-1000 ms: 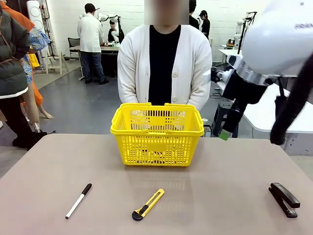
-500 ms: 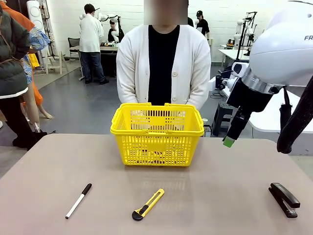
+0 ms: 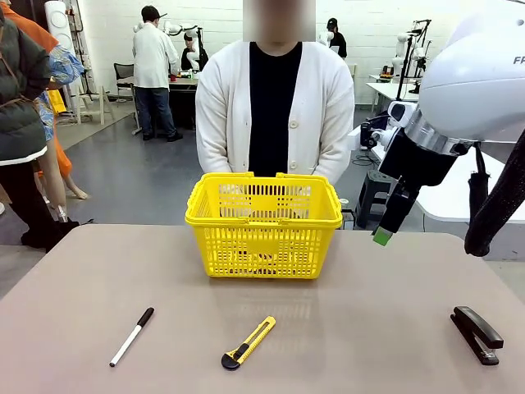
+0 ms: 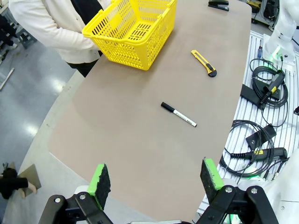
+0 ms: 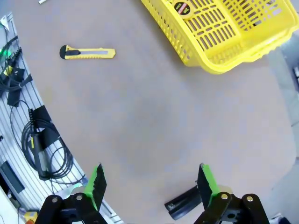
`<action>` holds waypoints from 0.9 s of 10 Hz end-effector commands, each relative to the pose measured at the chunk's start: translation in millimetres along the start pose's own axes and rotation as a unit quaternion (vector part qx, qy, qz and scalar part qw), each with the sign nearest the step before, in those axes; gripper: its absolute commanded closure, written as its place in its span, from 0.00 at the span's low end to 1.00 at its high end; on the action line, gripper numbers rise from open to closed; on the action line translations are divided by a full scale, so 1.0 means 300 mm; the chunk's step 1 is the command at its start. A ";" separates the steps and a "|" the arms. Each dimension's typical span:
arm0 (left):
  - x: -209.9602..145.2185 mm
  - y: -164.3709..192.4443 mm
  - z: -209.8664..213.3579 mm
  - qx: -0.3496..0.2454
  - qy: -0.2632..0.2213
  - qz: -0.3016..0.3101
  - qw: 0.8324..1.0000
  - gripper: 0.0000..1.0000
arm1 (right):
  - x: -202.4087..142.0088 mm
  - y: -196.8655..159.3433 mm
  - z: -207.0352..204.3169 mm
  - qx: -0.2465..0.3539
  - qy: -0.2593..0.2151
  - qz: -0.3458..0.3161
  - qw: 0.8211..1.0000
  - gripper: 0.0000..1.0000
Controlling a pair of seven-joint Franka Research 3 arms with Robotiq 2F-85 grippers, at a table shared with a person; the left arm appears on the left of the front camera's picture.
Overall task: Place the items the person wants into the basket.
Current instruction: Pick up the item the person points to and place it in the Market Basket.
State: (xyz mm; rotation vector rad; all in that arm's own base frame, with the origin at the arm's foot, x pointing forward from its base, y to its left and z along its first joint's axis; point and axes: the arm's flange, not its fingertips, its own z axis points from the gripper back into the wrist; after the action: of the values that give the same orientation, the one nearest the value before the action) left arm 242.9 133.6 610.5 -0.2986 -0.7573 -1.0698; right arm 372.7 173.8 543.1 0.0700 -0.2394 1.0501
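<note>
The yellow basket (image 3: 262, 226) stood on the far half of the table (image 3: 369, 304), just in front of the person (image 3: 275, 115) in the white cardigan. Through its slotted wall a small round black-and-yellow tape measure (image 5: 181, 7) could be seen lying inside. The black stapler (image 3: 477, 334) lay at the near right corner of the table, well apart from the basket. A yellow utility knife (image 3: 248, 342) lay near the middle of the near edge, and a white marker (image 3: 132, 336) with a black cap lay to its left. The right gripper (image 5: 152, 182) hung in the air to the right of the basket, its fingers spread wide and holding nothing. The left gripper (image 4: 156, 179) was high above the left end of the table, also spread wide and empty.
</note>
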 end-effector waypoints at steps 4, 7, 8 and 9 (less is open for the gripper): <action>0.004 0.000 -0.002 0.004 0.006 0.006 1.000 0.00 | -0.431 0.028 0.280 0.059 -0.155 -0.002 0.986 0.00; 0.004 0.000 -0.002 0.004 0.006 0.006 1.000 0.00 | -0.689 -0.066 0.423 0.090 -0.244 0.023 0.965 0.00; 0.004 0.000 -0.002 0.004 0.006 0.006 1.000 0.00 | -0.754 -0.108 0.449 0.089 -0.250 0.015 0.964 0.00; 0.004 0.000 -0.002 0.004 0.006 0.006 1.000 0.00 | -0.819 -0.159 0.466 0.094 -0.252 0.000 0.963 0.00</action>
State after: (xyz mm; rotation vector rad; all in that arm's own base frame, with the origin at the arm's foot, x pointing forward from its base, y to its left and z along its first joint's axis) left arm 242.9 133.7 610.6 -0.2986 -0.7578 -1.0698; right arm 258.7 -72.5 625.6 0.4837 -0.6233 1.0424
